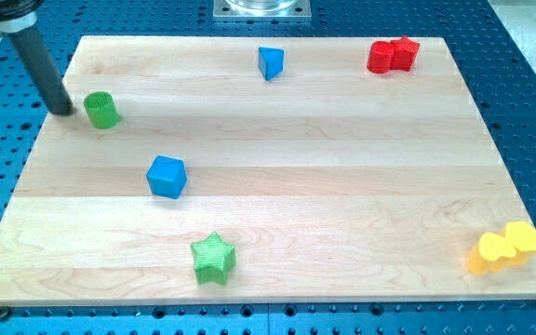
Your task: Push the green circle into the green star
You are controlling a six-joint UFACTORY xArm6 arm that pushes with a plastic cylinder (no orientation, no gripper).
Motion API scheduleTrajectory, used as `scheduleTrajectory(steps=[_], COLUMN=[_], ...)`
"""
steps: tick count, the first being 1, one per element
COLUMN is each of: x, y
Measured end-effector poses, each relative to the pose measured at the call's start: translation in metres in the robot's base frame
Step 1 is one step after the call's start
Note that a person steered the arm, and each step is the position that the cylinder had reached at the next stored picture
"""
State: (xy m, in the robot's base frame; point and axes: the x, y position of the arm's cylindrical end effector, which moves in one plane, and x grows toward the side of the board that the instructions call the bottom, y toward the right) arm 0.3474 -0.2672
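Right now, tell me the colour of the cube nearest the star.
Blue: the blue cube, seen in the camera view.

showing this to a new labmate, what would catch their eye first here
Probably the dark rod at the view's upper left, my tip just left of the green circle. Next, the green star near the bottom edge, with the blue cube lying roughly between circle and star.

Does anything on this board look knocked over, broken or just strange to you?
Nothing stands out. The green circle stands upright beside my tip, the green star and blue cube look whole, and the red and yellow blocks sit in neat pairs.
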Motion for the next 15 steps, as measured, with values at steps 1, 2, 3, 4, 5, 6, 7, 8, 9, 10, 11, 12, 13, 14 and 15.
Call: scheduleTrajectory(steps=[1,2,3,4,5,6,7,8,9,10,11,12,13,14,15], x=[0.038,0.091,0.131,0.085,0.058,0.096,0.136,0.171,0.121,0.075,0.092,0.172,0.168,0.108,0.103], y=[0.075,0.147,0.216,0.214,0.219,0.282,0.290,0.278,0.280,0.289,0.269,0.254,0.252,0.250,0.235])
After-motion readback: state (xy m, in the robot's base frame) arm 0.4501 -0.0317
